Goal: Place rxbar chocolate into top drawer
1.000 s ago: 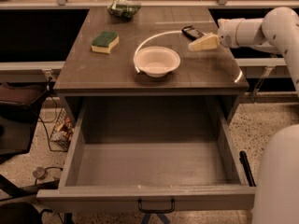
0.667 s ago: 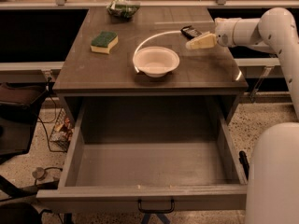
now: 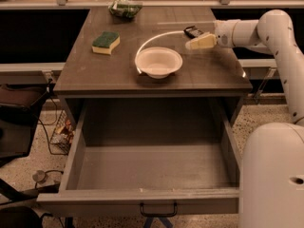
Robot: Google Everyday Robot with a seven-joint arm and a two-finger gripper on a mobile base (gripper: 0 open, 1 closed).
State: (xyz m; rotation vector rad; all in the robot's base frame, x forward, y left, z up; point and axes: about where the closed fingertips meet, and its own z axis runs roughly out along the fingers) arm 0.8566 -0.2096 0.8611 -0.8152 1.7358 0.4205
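Observation:
The rxbar chocolate (image 3: 192,31), a small dark bar, lies flat on the table top at the back right. My gripper (image 3: 194,40) reaches in from the right, just in front of the bar and very close to it. I cannot tell whether it touches the bar. The top drawer (image 3: 137,200) is pulled fully out below the table top, and its grey inside is bare. Its dark handle (image 3: 158,209) sits at the bottom middle of the front panel.
A white bowl (image 3: 158,61) stands mid-table, left of the gripper. A green-and-yellow sponge (image 3: 106,42) lies at the left and a green bag (image 3: 125,7) at the back. My white arm (image 3: 280,46) and base (image 3: 273,175) fill the right side. Cables and a dark chair (image 3: 19,122) are at the left.
My gripper has moved a little left along the table top, closer to the rxbar chocolate. The bar, bowl and drawer have not moved.

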